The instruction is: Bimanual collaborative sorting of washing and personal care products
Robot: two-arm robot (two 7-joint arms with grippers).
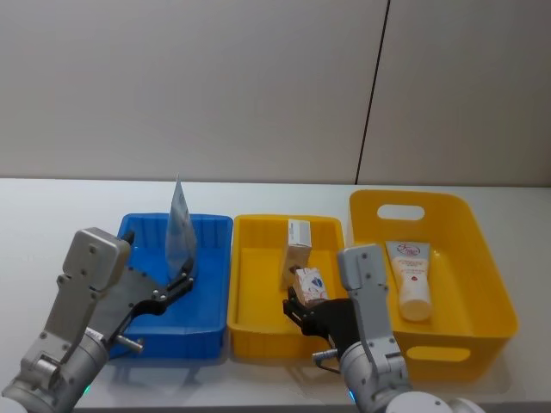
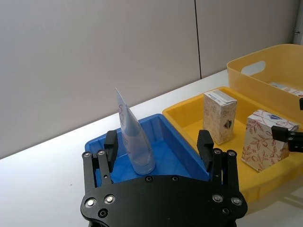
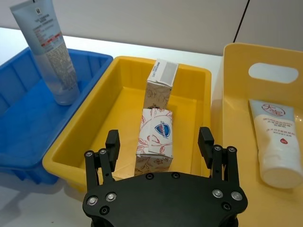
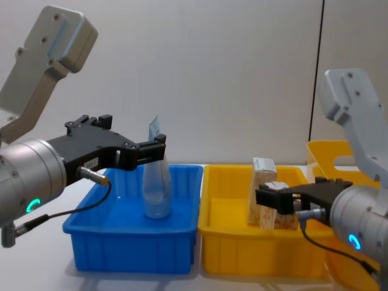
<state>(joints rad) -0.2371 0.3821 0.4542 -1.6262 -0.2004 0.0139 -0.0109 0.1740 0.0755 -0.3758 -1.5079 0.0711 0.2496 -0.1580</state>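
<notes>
Both arms low, forward, jaws wide apart: left at tube [image 1: 179,228], right at squat carton [image 1: 311,282].

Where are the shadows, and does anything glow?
Head view: shadows lie on the table below the blue tray. Chest view: teal lights glow on both arms, behind the left gripper by the pale tube and the right gripper by the squat carton.

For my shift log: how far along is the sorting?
Done: pale tube upright in blue tray, beige carton and white carton in middle yellow tray, white tube in yellow basket. In hand: nothing; open left gripper flanks that tube, open right gripper faces white carton. Left: perhaps withdrawing.
</notes>
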